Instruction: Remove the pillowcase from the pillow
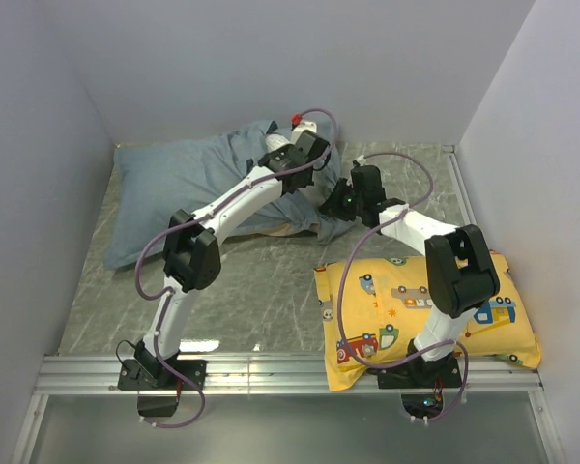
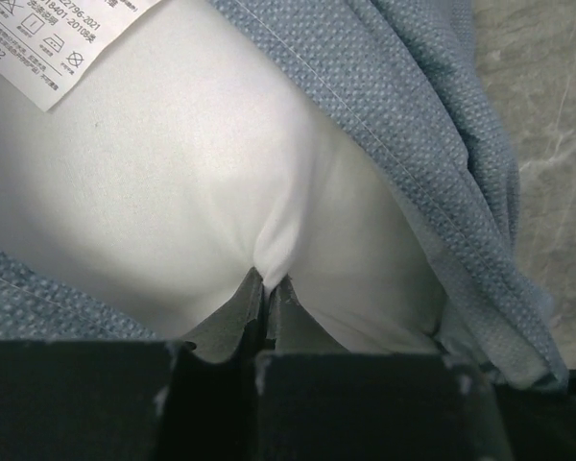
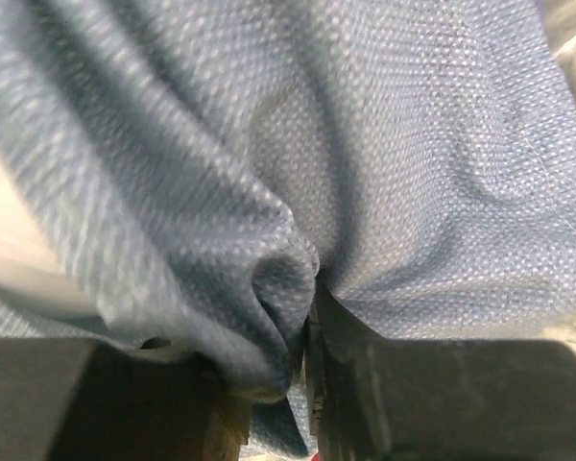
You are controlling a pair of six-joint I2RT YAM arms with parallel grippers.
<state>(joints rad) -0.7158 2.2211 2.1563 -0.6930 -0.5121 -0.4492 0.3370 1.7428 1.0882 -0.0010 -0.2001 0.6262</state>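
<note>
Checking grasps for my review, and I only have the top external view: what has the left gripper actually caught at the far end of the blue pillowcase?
Observer: The left gripper is pinched shut on the white pillow itself, not on the pillowcase.
Operator: And the right one?
Observer: The right gripper has a fold of blue pillowcase bunched between its fingers.
Operator: Is any of the pillow exposed?
Observer: Yes, the cover lies open around a bare white end, with its care label showing.

The grey marbled table (image 1: 271,290) carries the blue-grey pillowcase (image 1: 188,179), pillow (image 2: 173,173) inside, at eleven o'clock, and a yellow vehicle-print pillow (image 1: 382,304) at four o'clock.
</note>
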